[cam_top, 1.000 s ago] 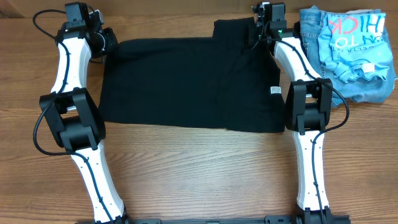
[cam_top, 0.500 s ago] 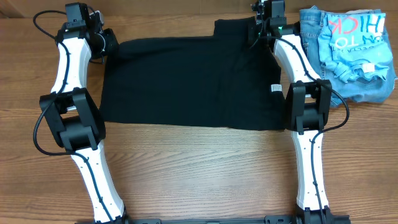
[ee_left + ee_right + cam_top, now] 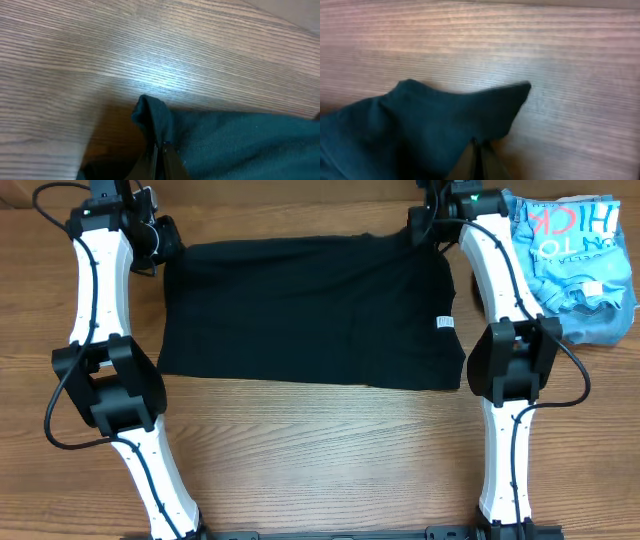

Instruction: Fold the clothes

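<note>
My left gripper and right gripper, both pressed tight, each pinch a far corner of the black T-shirt, its far edge lifted and its near part still lying on the wooden table between my arms. A small white label shows at its right edge, the print too small to read. Beside my right arm, a light blue shirt heaped on blue jeans bears large pink letters, seen reversed, that look like "HICK".

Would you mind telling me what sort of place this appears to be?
Probably a robotics lab bench: two robot arms at a wooden table, a black T-shirt partly lifted by its far edge, blue clothes piled aside.
</note>
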Action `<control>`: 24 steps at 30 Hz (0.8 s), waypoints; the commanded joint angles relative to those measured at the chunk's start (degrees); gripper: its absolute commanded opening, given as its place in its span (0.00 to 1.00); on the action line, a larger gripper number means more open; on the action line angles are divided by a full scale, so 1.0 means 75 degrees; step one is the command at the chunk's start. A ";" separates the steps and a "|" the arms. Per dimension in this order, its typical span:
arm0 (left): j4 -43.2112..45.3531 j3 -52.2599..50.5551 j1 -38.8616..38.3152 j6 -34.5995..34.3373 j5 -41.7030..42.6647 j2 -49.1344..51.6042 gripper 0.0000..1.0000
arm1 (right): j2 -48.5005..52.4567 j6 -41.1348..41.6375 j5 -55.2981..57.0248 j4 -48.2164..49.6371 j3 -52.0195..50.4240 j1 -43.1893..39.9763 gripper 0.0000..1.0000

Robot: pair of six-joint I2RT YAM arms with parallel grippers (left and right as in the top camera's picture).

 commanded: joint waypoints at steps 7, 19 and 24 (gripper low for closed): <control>-0.0685 0.0192 -0.0050 0.0379 -0.0003 -0.0315 0.05 | -0.0857 -0.0055 -0.0629 -0.1612 0.0207 0.0009 0.04; -0.2343 0.0175 -0.0050 0.0484 -0.0813 -0.0268 0.04 | -0.1072 0.0192 -0.0627 -0.4750 0.0128 0.0026 0.04; -0.2853 0.0111 -0.0050 0.0420 -0.1478 -0.0017 0.04 | -0.1072 0.0618 -0.0621 -0.5077 -0.0472 0.0082 0.04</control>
